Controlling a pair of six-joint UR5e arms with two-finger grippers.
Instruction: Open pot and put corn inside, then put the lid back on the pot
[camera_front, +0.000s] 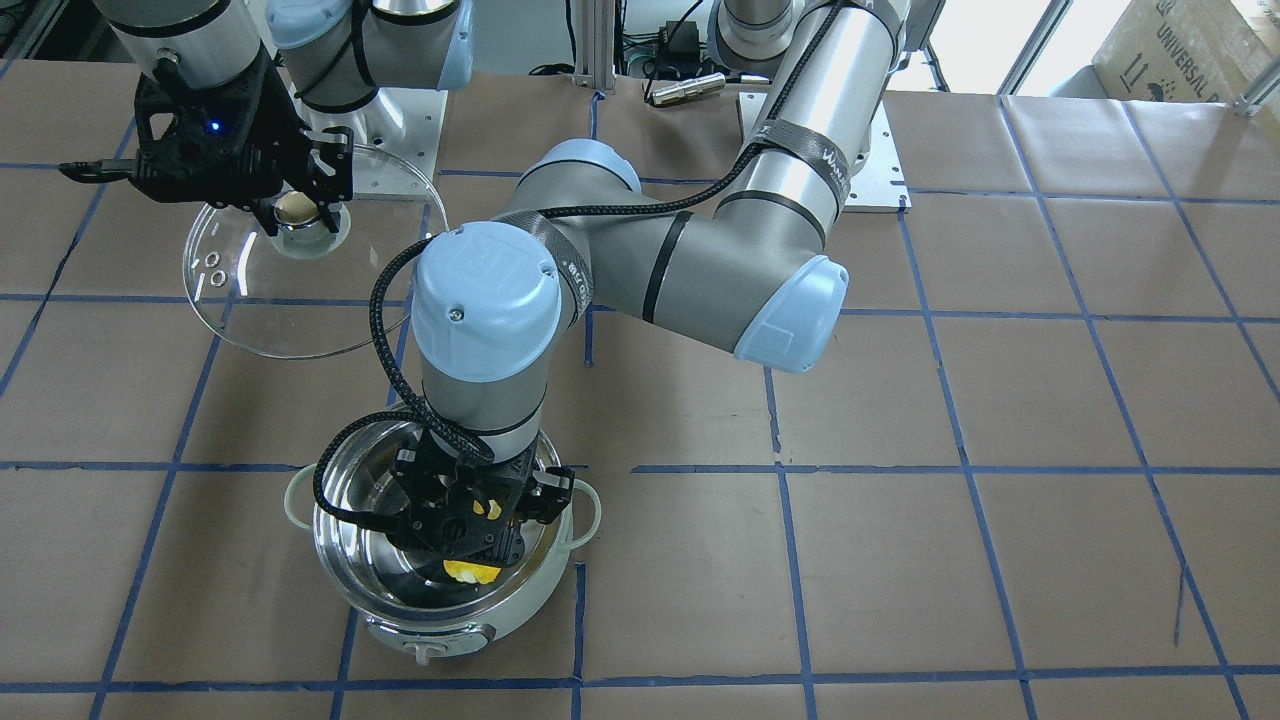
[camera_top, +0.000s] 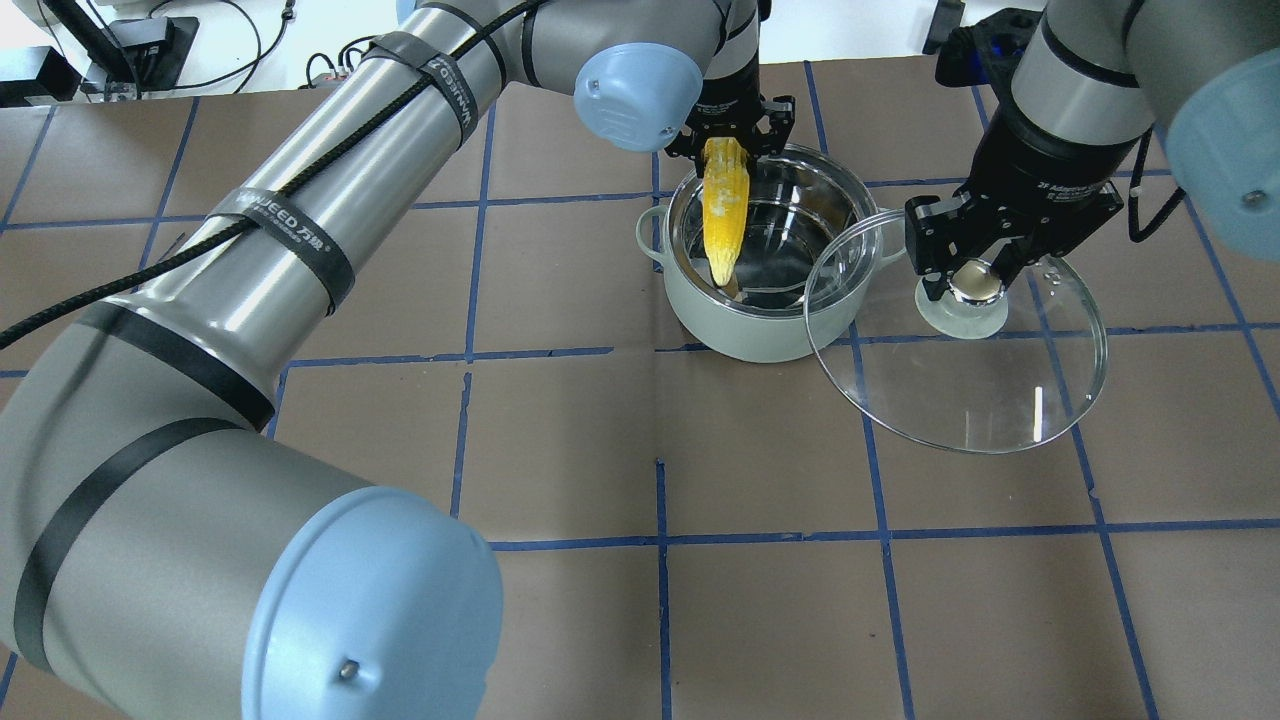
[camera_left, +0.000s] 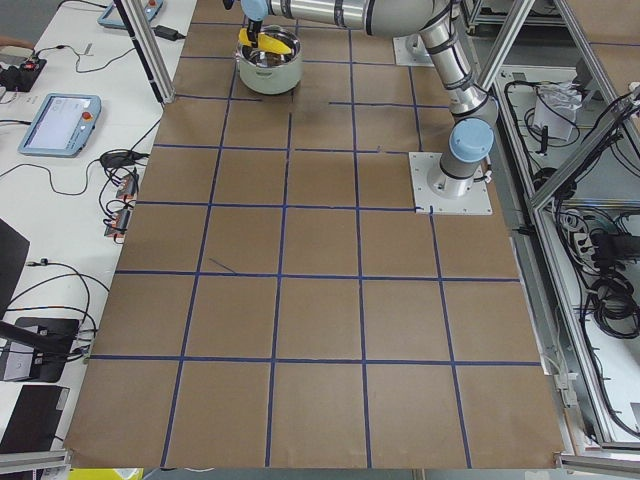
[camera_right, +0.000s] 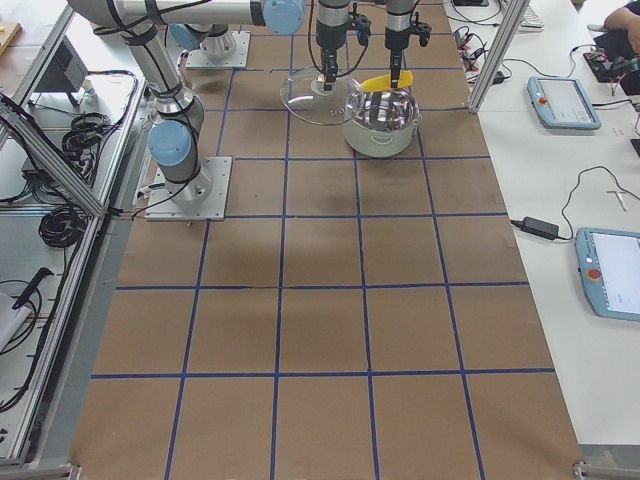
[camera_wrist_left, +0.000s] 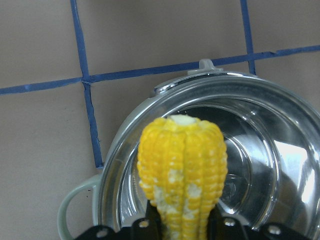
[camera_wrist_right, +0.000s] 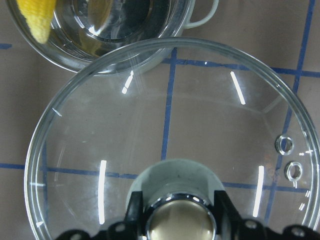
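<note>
While my left tool (camera_top: 727, 150) is clamped on one end of the corn (camera_top: 722, 215), the cob slants down over the left half of the open pot (camera_top: 745, 330) — tapered tip towards the shiny steel inside, though I cannot tell whether it touches. The pot stands on the far part of the counter (camera_top: 560, 440). My right tool (camera_top: 975, 280) is closed round the knob of the lid (camera_top: 980, 390), holding the glass tilted just right of the pot — seen from overhead, its rim overlaps the pot's right edge.
</note>
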